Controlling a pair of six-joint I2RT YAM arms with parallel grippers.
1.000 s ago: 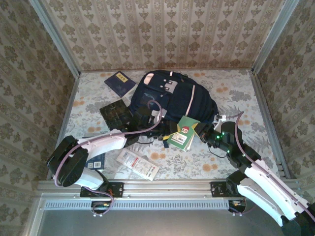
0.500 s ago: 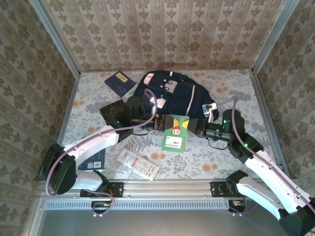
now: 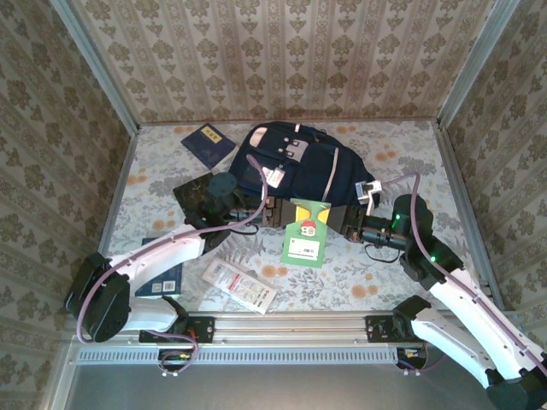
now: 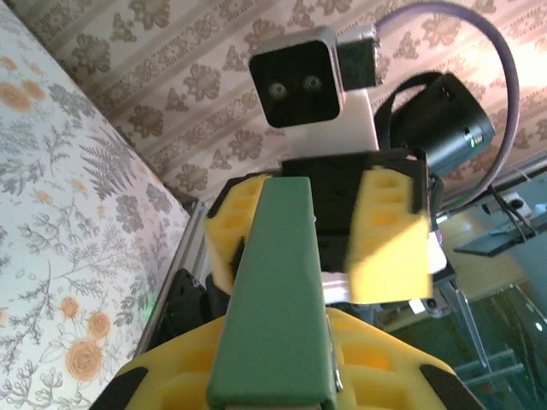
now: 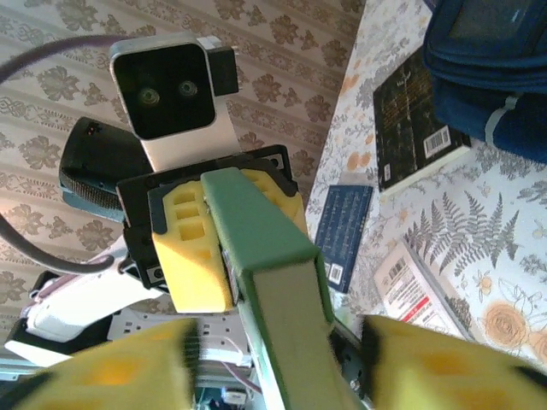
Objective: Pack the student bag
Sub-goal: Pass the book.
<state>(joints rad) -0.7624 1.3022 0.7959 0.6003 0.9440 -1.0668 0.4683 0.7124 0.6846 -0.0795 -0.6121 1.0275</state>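
Near table edge: white barcoded leaflet lying flat. Just left of it, a dark blue book partly under the left arm.

Mid table: green book held up off the surface between the two arms. Left end effector is clenched on the book's left edge. In the right wrist view its yellow pad presses flat against the cover. Right end effector is released. Its own fingers stand wide apart, with gaps to the book on both sides.

Black book flat on the table, beside the left arm's wrist.

Student bag lies flat, centre to far half of the table, just behind the green book and both end effectors. Front pocket and white patches face up.

Far left: navy book flat, just beside the bag's top left, near the back wall.
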